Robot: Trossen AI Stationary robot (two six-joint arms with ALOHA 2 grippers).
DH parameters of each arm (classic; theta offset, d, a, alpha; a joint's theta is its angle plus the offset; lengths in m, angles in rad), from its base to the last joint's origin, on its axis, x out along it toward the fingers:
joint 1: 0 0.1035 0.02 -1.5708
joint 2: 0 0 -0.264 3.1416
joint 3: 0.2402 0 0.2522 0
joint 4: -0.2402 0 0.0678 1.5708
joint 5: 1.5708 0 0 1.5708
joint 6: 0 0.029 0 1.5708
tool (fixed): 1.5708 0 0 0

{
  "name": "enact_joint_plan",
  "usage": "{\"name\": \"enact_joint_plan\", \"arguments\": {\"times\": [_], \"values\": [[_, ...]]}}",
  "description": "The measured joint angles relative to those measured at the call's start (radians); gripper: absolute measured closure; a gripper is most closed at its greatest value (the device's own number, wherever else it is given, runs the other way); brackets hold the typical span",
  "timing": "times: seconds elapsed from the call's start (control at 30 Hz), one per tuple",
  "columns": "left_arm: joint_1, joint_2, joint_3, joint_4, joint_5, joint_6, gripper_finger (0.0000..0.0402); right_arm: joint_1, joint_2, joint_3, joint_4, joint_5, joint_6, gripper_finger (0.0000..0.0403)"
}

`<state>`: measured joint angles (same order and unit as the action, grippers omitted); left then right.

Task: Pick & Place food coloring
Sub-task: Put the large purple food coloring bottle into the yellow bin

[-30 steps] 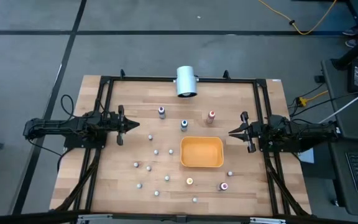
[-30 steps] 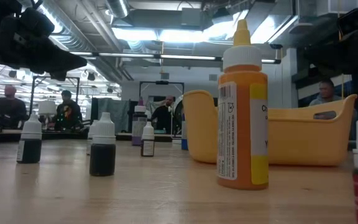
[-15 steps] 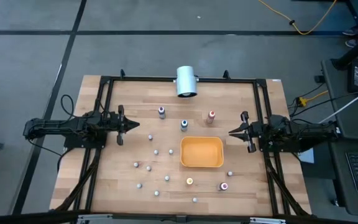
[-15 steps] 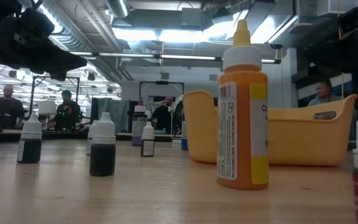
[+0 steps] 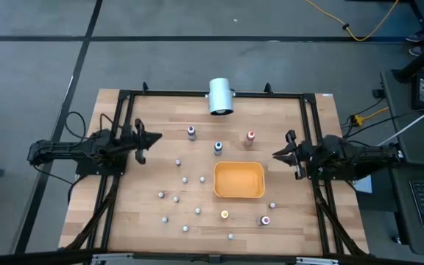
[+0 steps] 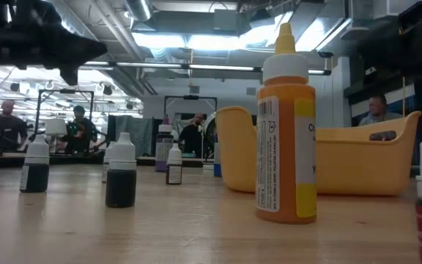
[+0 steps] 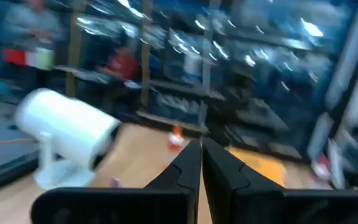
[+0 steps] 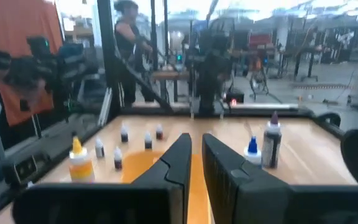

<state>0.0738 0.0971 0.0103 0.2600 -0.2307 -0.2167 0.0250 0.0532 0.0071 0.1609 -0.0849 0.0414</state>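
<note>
From above, my left end effector (image 5: 155, 136) has swung toward the far side of the desk (image 5: 160, 177) from where it sat a second ago, fingers pressed together and empty, while my right end effector (image 5: 276, 154), nearly closed on nothing, has barely shifted at the right edge. The food coloring bottles (image 5: 191, 132) stand scattered around the orange tray (image 5: 238, 180), which holds none. In my left wrist view the white cylinder (image 7: 64, 130) streaks past, so I judge the first pick is only starting.
</note>
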Motion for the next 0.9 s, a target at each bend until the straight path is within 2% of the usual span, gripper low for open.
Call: {"name": "enact_joint_plan", "arguments": {"times": [0.1,0.2,0.3,0.5,0.7,0.77,0.9], "values": [[0.000,0.000,0.006,0.031,-0.145,-0.110,0.0389,0.000,0.000,0.000,0.102,0.085,0.003,0.0359],[0.000,0.006,0.037,0.033,-0.260,-0.223,0.0389,0.000,-0.001,0.002,0.220,0.123,0.007,0.0359],[0.000,0.023,0.082,0.027,-0.311,-0.234,0.0389,0.000,0.002,0.053,0.177,0.166,0.006,0.0359],[0.000,0.152,0.242,-0.077,-0.256,-0.214,0.0389,0.000,0.082,0.295,-0.167,0.247,-0.001,0.0359],[0.013,0.381,0.464,-0.258,-0.214,-0.210,0.0389,-0.007,0.238,0.559,-0.414,0.327,0.009,0.0359],[0.040,0.465,0.561,-0.346,-0.190,-0.207,0.0389,-0.016,0.297,0.637,-0.474,0.328,0.010,0.0359],[0.133,0.619,0.790,-0.625,-0.104,-0.202,0.0383,-0.038,0.415,0.768,-0.597,0.328,0.049,0.0359]]}}
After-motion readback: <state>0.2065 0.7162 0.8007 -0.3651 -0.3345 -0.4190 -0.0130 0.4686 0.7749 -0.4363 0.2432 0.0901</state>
